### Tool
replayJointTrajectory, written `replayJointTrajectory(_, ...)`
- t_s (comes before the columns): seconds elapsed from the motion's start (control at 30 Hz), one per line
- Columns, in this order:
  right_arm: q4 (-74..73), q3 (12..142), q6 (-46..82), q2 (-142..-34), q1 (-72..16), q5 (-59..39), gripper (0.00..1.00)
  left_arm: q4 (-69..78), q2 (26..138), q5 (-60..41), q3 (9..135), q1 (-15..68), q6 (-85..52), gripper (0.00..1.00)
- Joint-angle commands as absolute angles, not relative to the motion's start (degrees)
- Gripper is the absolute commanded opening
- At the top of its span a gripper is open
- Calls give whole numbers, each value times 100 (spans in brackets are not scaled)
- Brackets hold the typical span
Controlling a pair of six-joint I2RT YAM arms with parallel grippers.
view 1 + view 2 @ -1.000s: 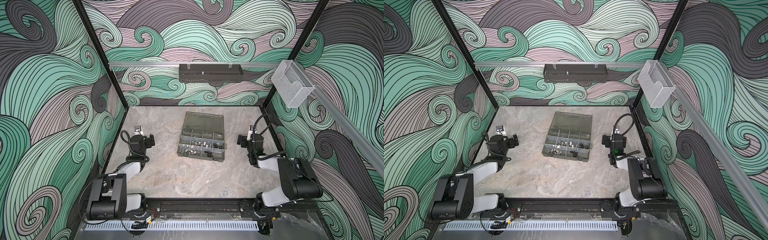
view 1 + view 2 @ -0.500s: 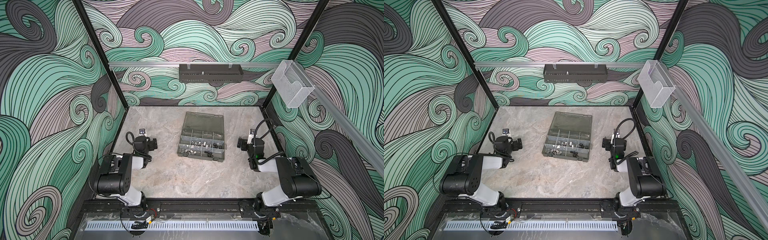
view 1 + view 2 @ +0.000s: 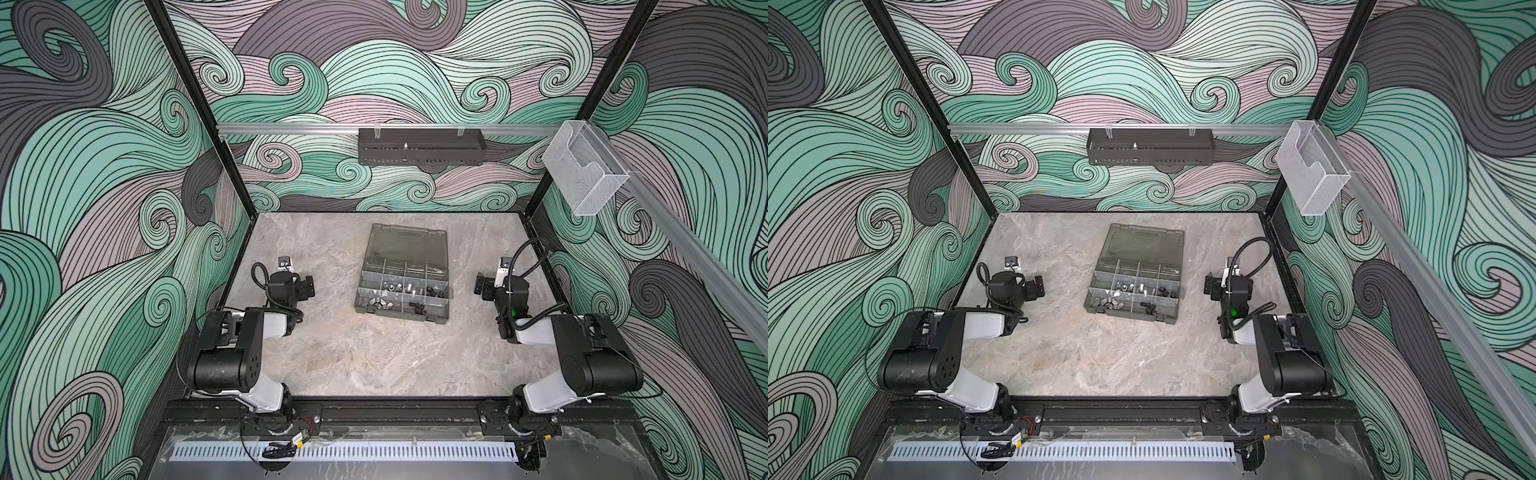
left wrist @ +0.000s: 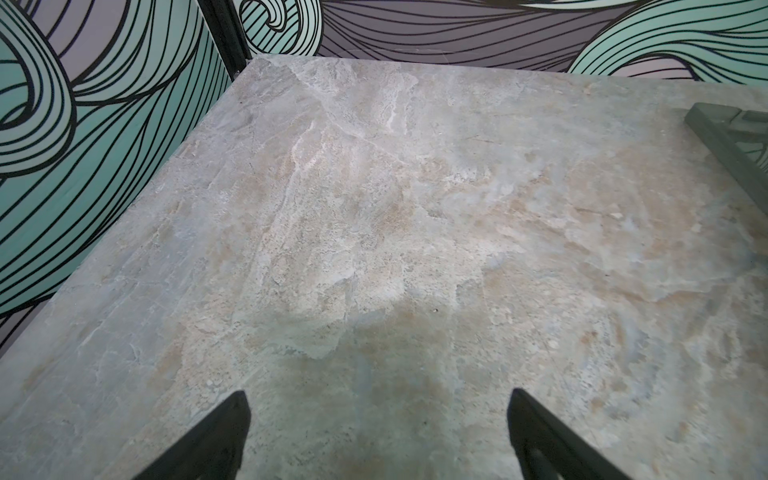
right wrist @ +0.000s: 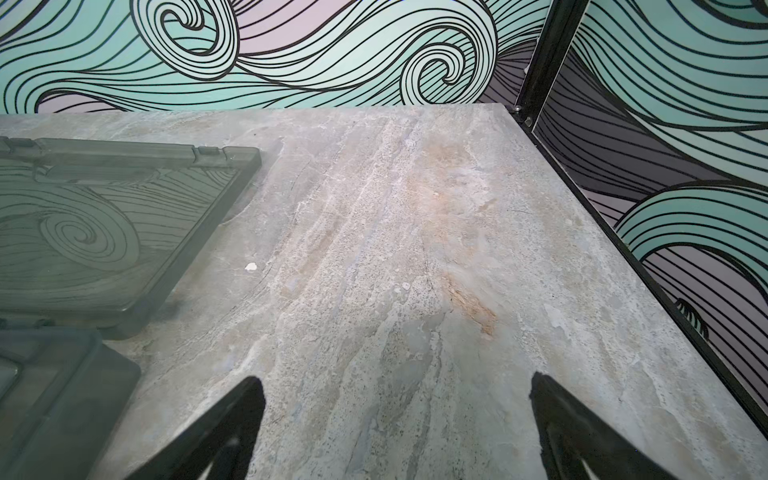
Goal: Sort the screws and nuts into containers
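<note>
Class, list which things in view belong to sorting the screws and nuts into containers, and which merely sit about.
Job: screws and nuts; containers of the grey organizer case.
Sitting about: black perforated tray on the back rail; clear wall holder.
</note>
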State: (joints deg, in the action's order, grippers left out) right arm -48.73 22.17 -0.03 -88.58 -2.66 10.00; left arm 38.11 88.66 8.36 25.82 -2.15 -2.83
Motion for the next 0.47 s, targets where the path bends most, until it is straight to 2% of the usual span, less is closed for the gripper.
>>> replayJointTrajectory(0.0,-4981,2250,-53,-8813,-273,958,99,3743,8765,800,2738,-239,-309,98)
replayJointTrajectory(0.43,-4950,2268,-42,-8807,-268,943,99,3744,8767,799,2740,-237,-308,99)
